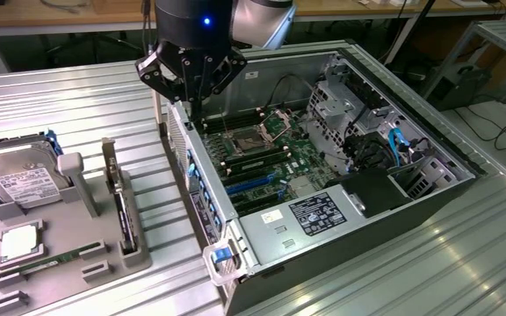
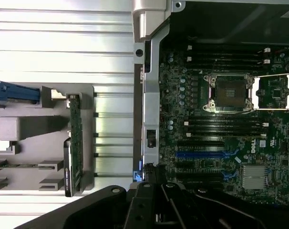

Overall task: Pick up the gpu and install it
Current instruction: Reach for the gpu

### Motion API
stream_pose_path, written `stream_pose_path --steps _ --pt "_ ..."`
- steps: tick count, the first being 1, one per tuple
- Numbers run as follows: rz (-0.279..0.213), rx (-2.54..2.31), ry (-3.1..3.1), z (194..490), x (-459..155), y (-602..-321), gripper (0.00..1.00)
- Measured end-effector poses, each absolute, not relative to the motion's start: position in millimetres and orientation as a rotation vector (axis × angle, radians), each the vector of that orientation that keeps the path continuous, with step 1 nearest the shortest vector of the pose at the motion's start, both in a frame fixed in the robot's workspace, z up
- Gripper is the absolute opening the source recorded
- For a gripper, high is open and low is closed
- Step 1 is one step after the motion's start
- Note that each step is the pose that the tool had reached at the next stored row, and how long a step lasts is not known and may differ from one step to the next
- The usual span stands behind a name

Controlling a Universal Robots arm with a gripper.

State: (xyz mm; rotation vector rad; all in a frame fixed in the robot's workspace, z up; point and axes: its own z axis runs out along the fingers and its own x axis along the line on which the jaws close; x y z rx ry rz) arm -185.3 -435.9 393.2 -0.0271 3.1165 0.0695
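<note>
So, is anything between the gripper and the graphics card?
Nothing visible. The gripper hangs above the case wall; the graphics card stands on edge in the gray holder beside the case, top edge uncovered.

You have open air above the gpu (image 2: 76,138), standing on edge in the gray holder (image 1: 90,214), though a gray post (image 1: 68,174) rises just beside it. A bare strip of surface (image 1: 147,148) separates holder from computer case (image 1: 350,266), whose raised wall (image 1: 197,187) your tool (image 1: 192,99) hangs over; the motherboard (image 1: 302,157) lies uncovered.
</note>
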Motion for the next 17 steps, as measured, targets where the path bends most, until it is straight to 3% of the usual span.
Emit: stream_pose_path --steps 17 --pt "0.07 -0.058 3.117 393.1 -212.7 -451.3 0.11"
